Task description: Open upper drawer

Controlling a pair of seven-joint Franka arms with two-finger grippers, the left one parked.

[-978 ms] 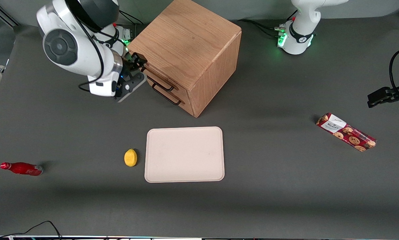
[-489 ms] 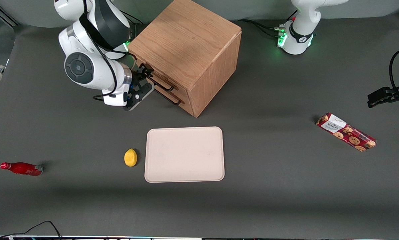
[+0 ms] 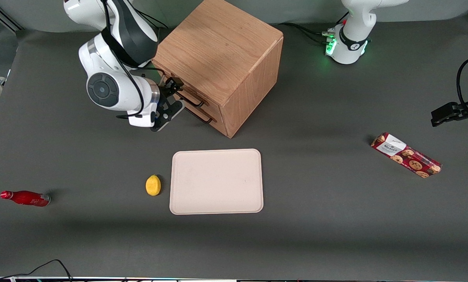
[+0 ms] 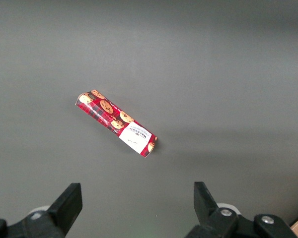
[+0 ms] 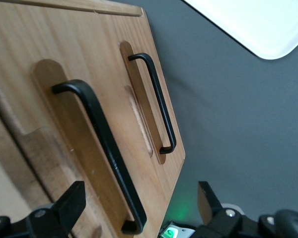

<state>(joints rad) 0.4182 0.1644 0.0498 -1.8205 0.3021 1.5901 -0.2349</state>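
The surface (image 3: 81,243) is a dark grey mat carrying everything. Biggest thing on it is the cabinet (image 3: 218,51), oak box standing near the edge farthest from the front cam, angled so its drawer face turns toward my end of the surface. My arm (image 3: 112,78) reaches in at that face.

Tray (image 3: 216,181), pale & flat, lies about mid-surface, nearer the front cam than the cabinet, close to its near corner.

Upper drawer (image 5: 64,144) is the top one of two in the cabinet face, shut flush w/ the front. Its handle (image 5: 107,148), a thin black bar, crosses the wrist view close up. Lower drawer (image 5: 154,74) sits just below it, w/ a matching handle (image 5: 158,101), also shut.

My gripper (image 3: 175,97) sits in front of the drawer face at the upper handle's level, fingers (image 5: 72,201) spread wide. In the wrist view that bar runs down into the gap between them; can't tell if any pad touches it. Nothing is pinched.

Cookie pack (image 3: 405,155), red, lies flat toward the parked arm's end, alone on the mat; the left wrist cam shows it too (image 4: 116,122).

Bottle (image 3: 25,198), red, lies on its side near the corner at my end closest to the front cam.

Lemon (image 3: 153,185), small & yellow, sits just beside the tray's short edge, not touching.
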